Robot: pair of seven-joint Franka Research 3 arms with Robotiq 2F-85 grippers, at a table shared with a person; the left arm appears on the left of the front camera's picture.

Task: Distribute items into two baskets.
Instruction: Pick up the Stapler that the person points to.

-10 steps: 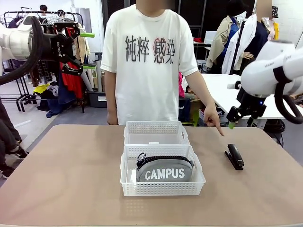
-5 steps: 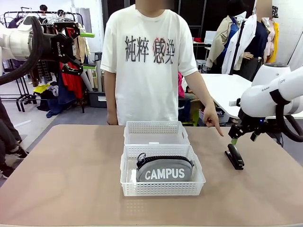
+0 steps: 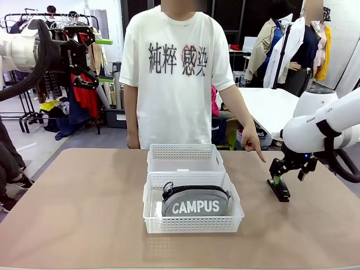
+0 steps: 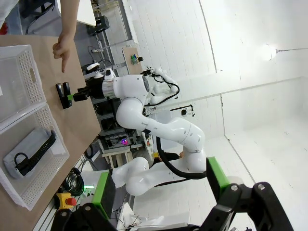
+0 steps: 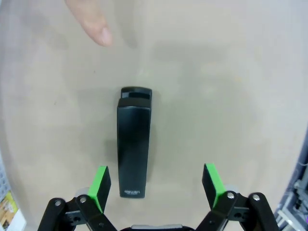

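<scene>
Right gripper (image 5: 155, 177): jaws spread wide, one green pad on either side of the small black stapler (image 5: 134, 144), pinching nothing. I read it as low over the stapler's near end; I cannot tell whether they touch.
Stapler: flat on the tan table (image 3: 84, 208), right of both baskets, just near of a person's pointing hand (image 3: 253, 147).
Left gripper (image 3: 103, 59): jaws spread, empty, raised at far left.
Grey fabric zip pouch lettered "CAMPUS" (image 3: 196, 203): inside the near translucent-white lattice plastic basket (image 3: 191, 225).
Far matching basket (image 3: 185, 152): touching the near one, nothing visible inside.
Progress, my judgement: one item placed. The stapler is not yet grasped, so the lift and the drop into the far basket are left.
</scene>
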